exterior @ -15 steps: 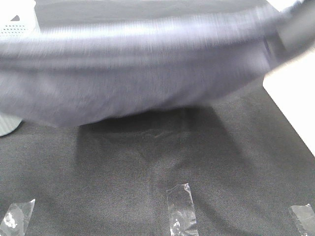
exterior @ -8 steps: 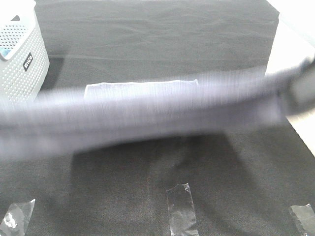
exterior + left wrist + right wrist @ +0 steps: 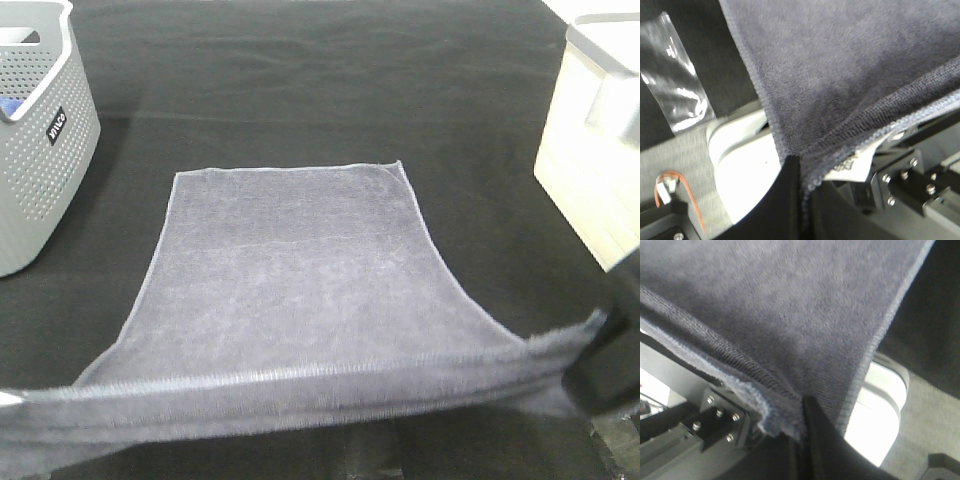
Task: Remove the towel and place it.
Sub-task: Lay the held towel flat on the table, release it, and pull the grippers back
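Evidently left gripper (image 3: 799,172) and right gripper (image 3: 803,410) each clamp a towel (image 3: 290,270) corner, so uneven pulling could slip it from their jaws.

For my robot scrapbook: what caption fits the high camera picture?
Grey towel stretched by its near edge, far end flat on the black mat.
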`<state>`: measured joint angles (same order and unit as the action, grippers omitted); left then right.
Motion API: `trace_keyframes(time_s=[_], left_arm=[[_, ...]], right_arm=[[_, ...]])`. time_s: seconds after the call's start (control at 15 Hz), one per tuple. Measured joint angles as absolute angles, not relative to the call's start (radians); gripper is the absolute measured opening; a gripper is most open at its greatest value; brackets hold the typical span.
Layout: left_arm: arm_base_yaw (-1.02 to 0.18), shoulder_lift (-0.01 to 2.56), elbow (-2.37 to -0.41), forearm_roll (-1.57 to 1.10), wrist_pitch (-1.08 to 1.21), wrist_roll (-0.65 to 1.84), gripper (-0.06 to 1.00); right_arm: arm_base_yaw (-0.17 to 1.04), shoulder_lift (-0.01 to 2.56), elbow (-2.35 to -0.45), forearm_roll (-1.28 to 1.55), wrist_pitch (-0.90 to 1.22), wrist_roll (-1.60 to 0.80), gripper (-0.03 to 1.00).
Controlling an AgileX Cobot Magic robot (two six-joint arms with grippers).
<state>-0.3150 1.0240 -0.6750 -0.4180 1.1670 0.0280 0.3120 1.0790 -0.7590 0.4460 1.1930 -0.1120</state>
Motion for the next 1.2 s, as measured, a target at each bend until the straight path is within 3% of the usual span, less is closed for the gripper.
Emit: trace_keyframes(time_s=[0.6,0.93,1.2], left_arm=[[-0.314,1.306,-0.670,-0.416,1.169,0.106,0.00],[-0.439,1.416,-0.670,-0.389,1.166,0.108,0.00],[-0.466,1.517,-0.670,-0.390,1.153,0.102,0.00]], right_arm=[[0.310,1.392,-0.692,0.459,1.186,-0.208,0.02],[0.309,1.536,-0.691,0.443,1.178,-0.263,0.02],[0.302,1.603,-0.686,0.452,1.162,-0.301,0.02]])
